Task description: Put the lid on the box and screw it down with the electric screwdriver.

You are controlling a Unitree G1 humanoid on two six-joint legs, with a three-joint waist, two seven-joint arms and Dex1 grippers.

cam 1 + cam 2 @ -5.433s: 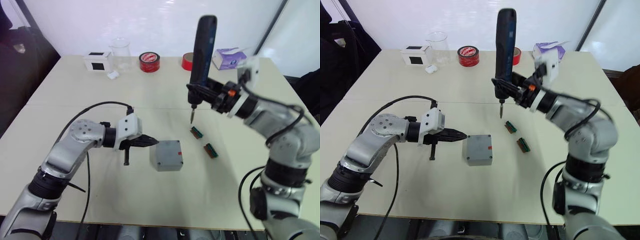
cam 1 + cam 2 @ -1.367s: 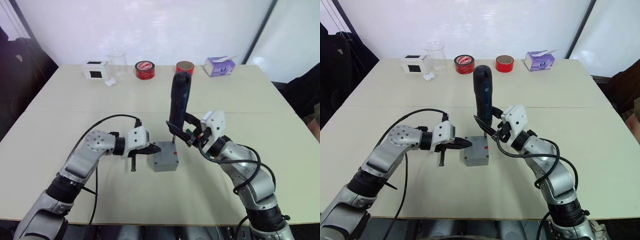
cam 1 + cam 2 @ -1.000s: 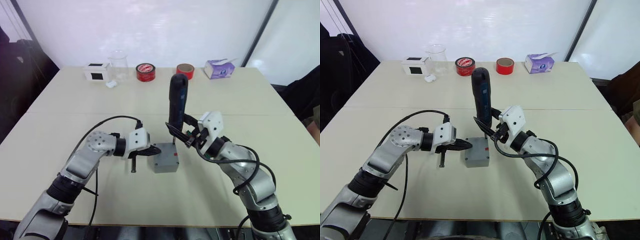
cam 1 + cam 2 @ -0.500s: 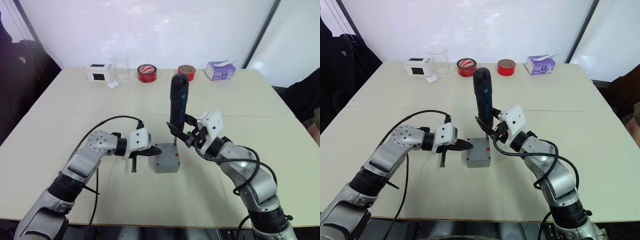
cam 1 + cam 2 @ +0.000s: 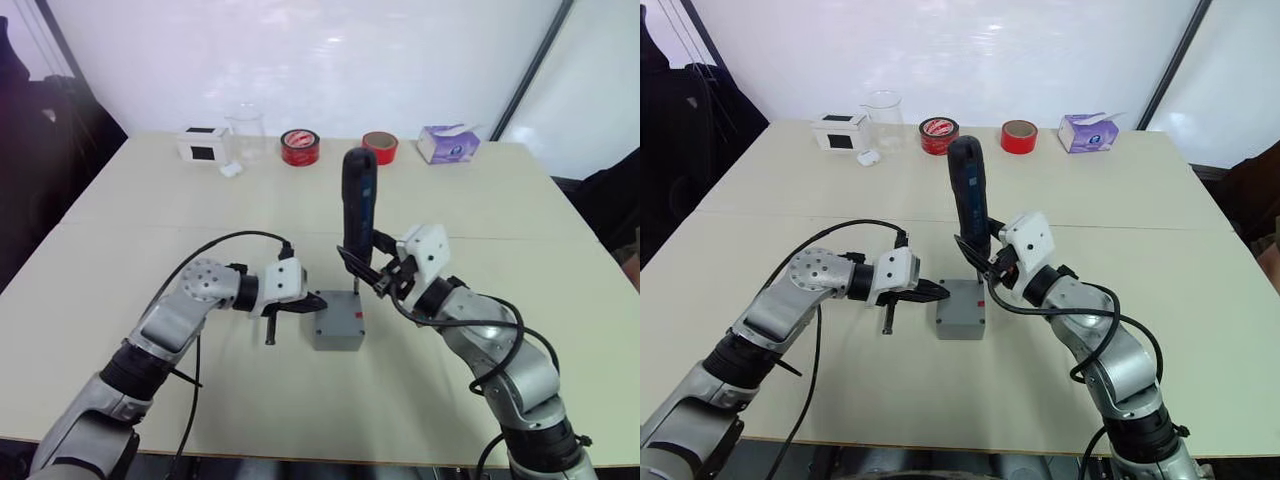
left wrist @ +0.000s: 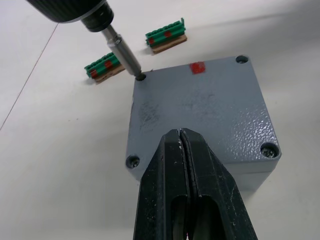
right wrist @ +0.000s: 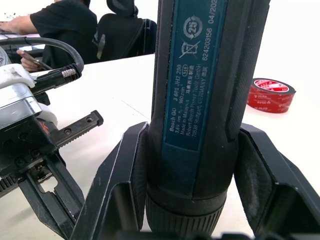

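Lid (image 6: 200, 112) sits on the box (image 5: 337, 322) mid-table (image 5: 150, 200). Right pincer (image 5: 372, 275) is clamped on the electric screwdriver (image 5: 358, 210) — long axis upright, bit down in the lid's far corner hole. Left pincer (image 6: 181, 150), fingers pressed together, tip at the lid's left edge — probably bracing it.

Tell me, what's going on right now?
Right tool clamps electric screwdriver, bit in a corner hole of lid. Left tool shut, over lid edge. Lid sits on box. Nothing blocking.
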